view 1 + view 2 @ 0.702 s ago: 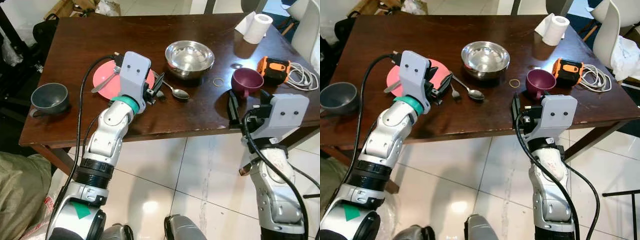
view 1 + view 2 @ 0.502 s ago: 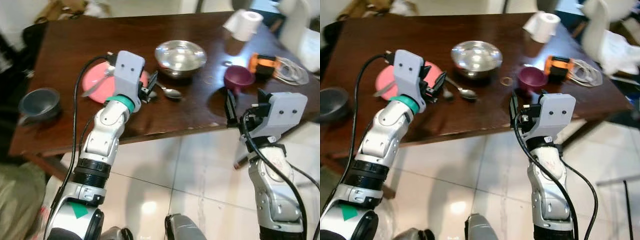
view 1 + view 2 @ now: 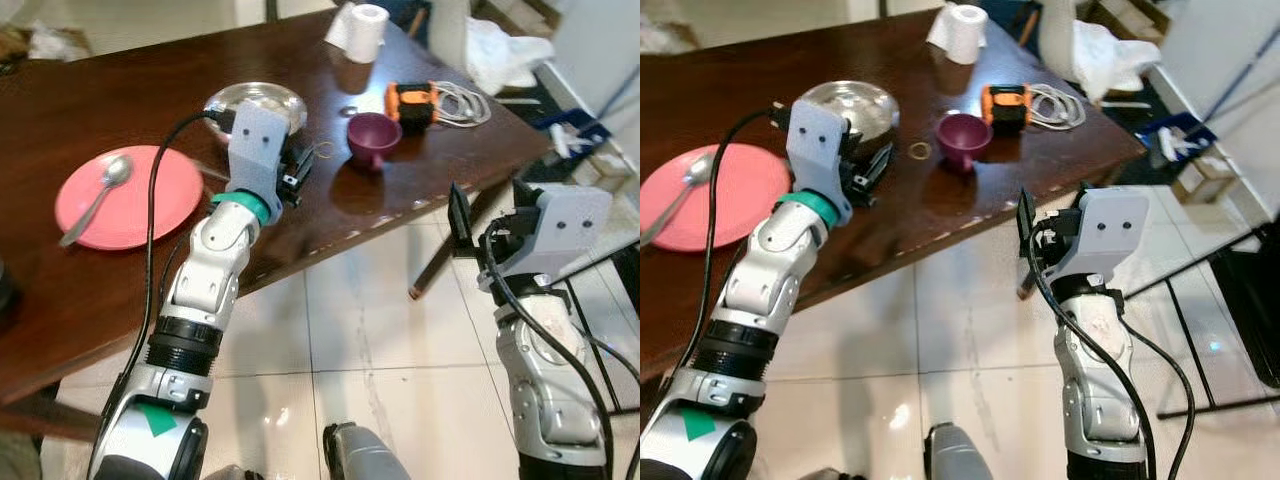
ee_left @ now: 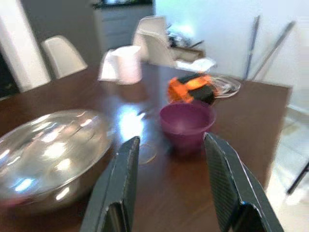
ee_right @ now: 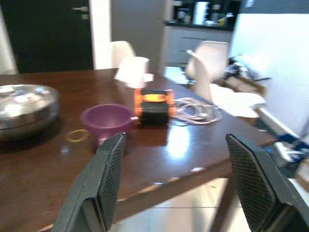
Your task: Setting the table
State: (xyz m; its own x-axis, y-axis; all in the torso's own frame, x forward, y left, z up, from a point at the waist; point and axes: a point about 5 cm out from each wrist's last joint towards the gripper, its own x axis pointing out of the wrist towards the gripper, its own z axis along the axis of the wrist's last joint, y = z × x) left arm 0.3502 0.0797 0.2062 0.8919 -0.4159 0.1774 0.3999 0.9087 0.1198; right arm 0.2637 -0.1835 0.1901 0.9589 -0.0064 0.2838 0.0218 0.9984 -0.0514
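While the left pincer (image 3: pixel 297 168) hangs empty with its fingers parted over the dark wooden surface (image 3: pixel 150 110), its arm covers part of the steel bowl (image 3: pixel 252 100). A pink plate (image 3: pixel 130 196) carrying a spoon (image 3: pixel 98 194) lies well to the left. Near the bowl sit a purple cup (image 3: pixel 373 134), a small ring (image 3: pixel 919 150), an orange device (image 3: pixel 414 101) with white cable and a paper roll (image 3: pixel 368 22). The right pincer (image 3: pixel 458 212), fingers spread wide, hangs off the surface's edge above tiled floor (image 3: pixel 360 330). The wrist views are blurred.
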